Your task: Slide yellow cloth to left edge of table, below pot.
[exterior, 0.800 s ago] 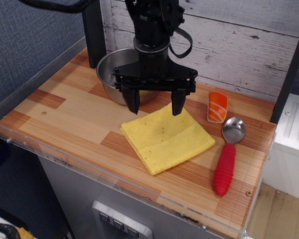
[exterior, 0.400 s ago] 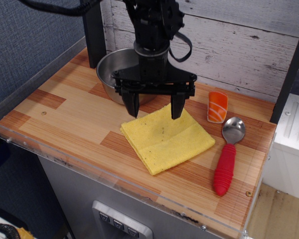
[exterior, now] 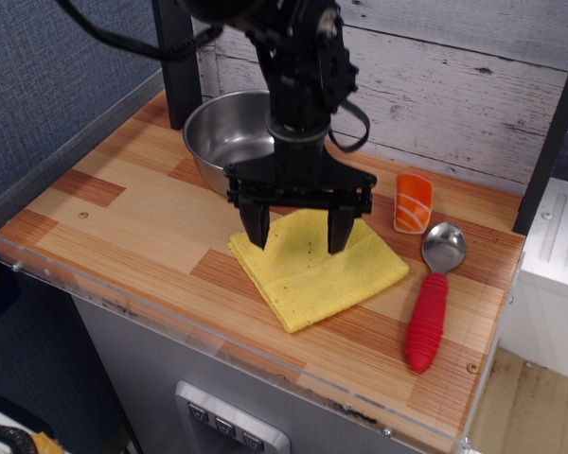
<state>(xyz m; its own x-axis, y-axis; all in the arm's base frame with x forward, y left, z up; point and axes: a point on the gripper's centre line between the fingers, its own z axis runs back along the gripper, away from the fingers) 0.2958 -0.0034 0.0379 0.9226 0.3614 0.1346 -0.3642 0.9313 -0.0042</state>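
Yellow cloth [exterior: 317, 270] under spread hand [exterior: 298, 232]

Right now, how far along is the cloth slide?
Done: the gripper is over the yellow cloth, fingers open. In hand: lowering onto it; contact unclear. Left: the whole slide. The cloth lies mid-table, right of the pot, with bare table at the left edge.

The cloth [exterior: 317, 270] is yellow with tiny dark specks, the pot [exterior: 229, 142] shiny steel, the tool [exterior: 298, 236] black. The table [exterior: 123, 203] shows light and reddish-brown planks. The spoon [exterior: 433, 298] has a red handle.
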